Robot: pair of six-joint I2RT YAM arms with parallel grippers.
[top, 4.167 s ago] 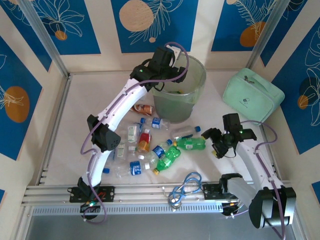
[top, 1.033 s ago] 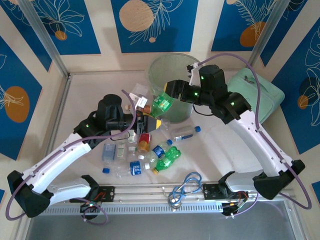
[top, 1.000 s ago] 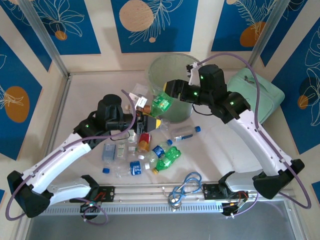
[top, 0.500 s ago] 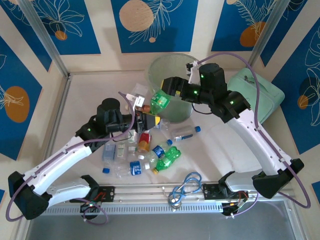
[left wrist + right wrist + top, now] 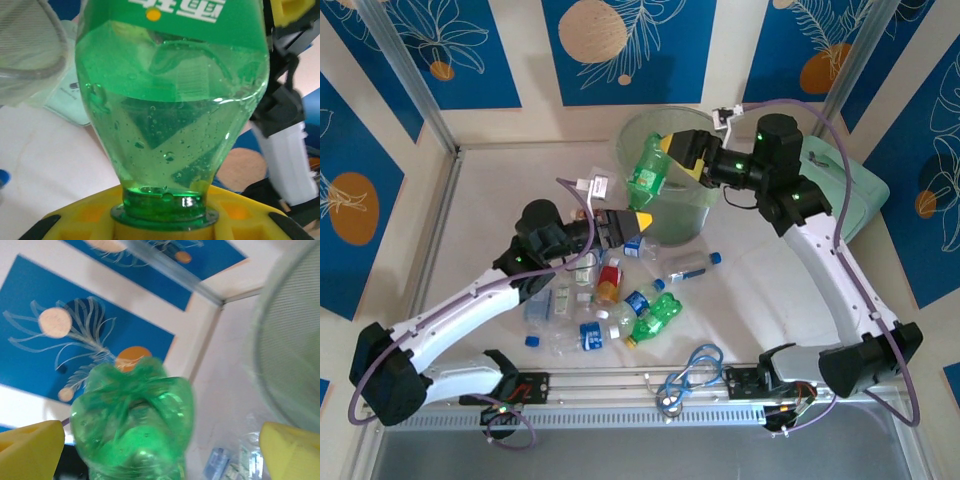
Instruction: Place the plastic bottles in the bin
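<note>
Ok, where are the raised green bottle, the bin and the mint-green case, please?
raised green bottle [image 5: 648,172]: top view, middle of its body.
bin [image 5: 680,224]: top view, its front wall.
mint-green case [image 5: 868,190]: top view, its right part.

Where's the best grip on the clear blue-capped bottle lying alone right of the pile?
Mid-body of the clear bottle, straight down from above, jaws across its width. It lies on its side, blue cap to the right, with bare table along both long sides, leaving the jaws room; the narrow cap end looks easier to lose.
</note>
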